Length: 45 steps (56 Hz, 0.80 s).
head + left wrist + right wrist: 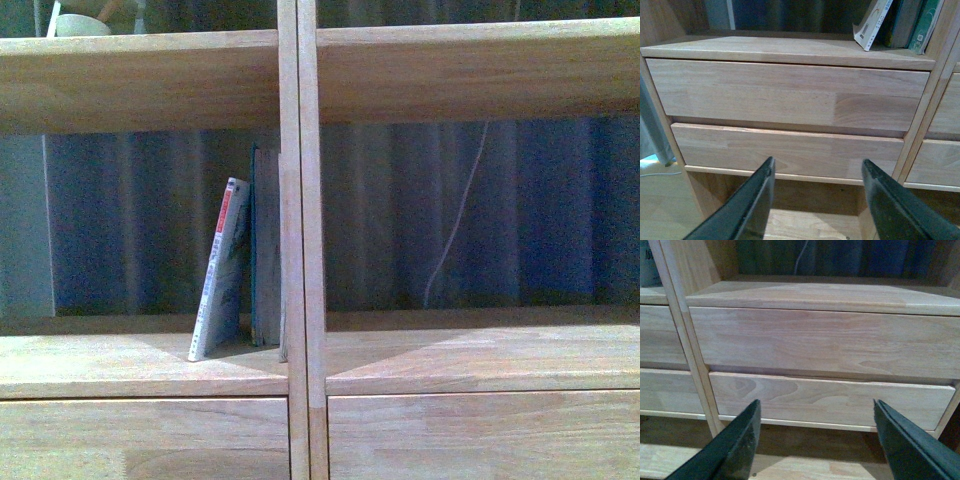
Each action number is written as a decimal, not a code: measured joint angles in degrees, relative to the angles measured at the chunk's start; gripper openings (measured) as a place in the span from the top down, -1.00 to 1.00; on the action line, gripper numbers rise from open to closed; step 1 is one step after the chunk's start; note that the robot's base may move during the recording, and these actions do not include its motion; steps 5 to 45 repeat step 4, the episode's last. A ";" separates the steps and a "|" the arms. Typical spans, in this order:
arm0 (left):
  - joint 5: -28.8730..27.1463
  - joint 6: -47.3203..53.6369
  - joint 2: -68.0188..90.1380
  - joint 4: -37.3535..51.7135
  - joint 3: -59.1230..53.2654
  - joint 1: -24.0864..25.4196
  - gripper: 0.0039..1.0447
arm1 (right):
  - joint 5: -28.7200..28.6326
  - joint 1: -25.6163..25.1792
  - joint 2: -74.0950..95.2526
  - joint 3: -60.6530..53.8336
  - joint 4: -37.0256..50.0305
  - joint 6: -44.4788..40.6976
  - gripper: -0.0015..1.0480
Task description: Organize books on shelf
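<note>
Your left gripper (pixel 817 200) has its jaws spread wide, holding nothing, facing the two left drawer fronts (pixel 785 95). Your right gripper (pixel 815 445) is the same: jaws wide apart, empty, before the right drawer fronts (pixel 825 340). On the shelf (pixel 300 200), the thin paperback (pixel 220 270) leans against the taller teal-spined book (pixel 265 245), which stands against the central divider (pixel 301 330) in the left compartment. You have bare board left of the books, and the right compartment's board (pixel 480 360) is bare.
</note>
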 joint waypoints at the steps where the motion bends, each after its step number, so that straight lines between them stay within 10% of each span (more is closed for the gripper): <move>1: -0.02 0.00 0.00 0.00 0.00 0.00 -0.34 | 0.00 0.00 0.00 0.00 0.00 0.00 -0.49; 45: -0.02 0.00 0.00 0.00 0.00 0.00 -0.54 | 0.00 0.00 0.00 0.00 0.00 0.00 -0.68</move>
